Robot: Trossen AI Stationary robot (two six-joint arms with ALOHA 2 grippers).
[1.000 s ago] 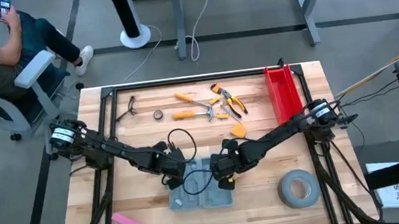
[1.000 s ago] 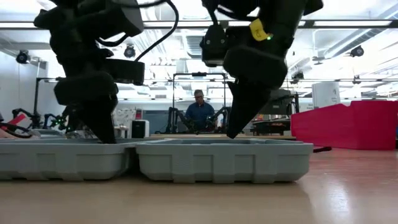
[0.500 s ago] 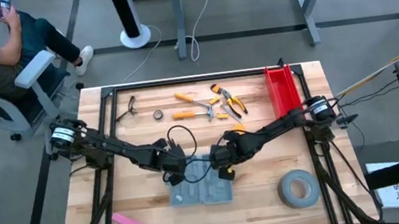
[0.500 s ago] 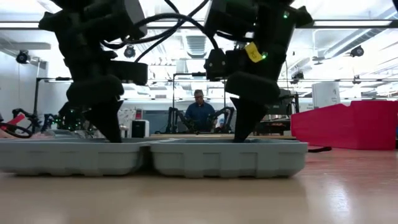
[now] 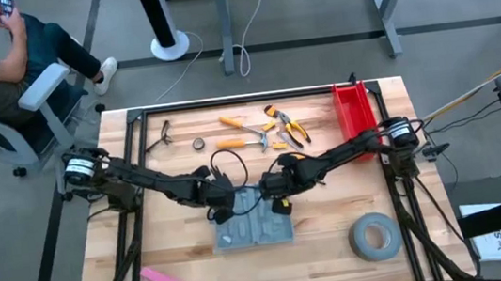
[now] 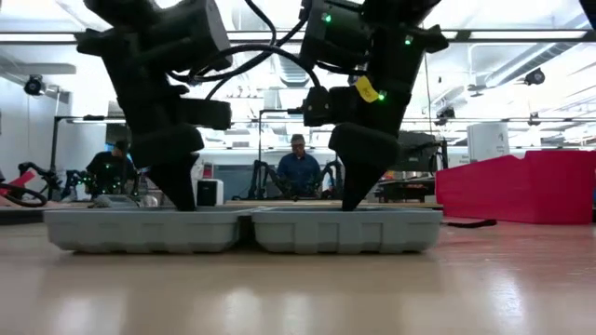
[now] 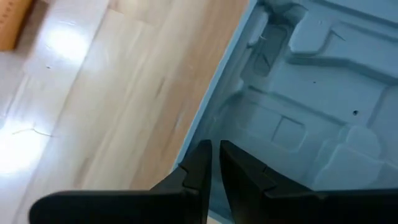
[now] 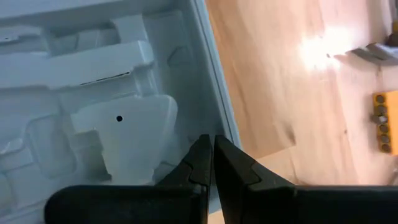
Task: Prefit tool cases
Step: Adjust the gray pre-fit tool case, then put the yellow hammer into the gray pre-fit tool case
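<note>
A: Where's the case (image 5: 254, 228) sitting?
B: It's lying open in the middle of the table (image 5: 338, 244). Left tool (image 7: 214, 163) is pinching the case's far rim on the left, fingers nearly together. Right tool (image 8: 212, 158) is pushing against the far rim on the right, fingers pressed together.

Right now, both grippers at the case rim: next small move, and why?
Probably keep drawing the case toward the tools. Left gripper pinches its far rim and right gripper pushes against it, and the tools lie beyond on the table.
</note>
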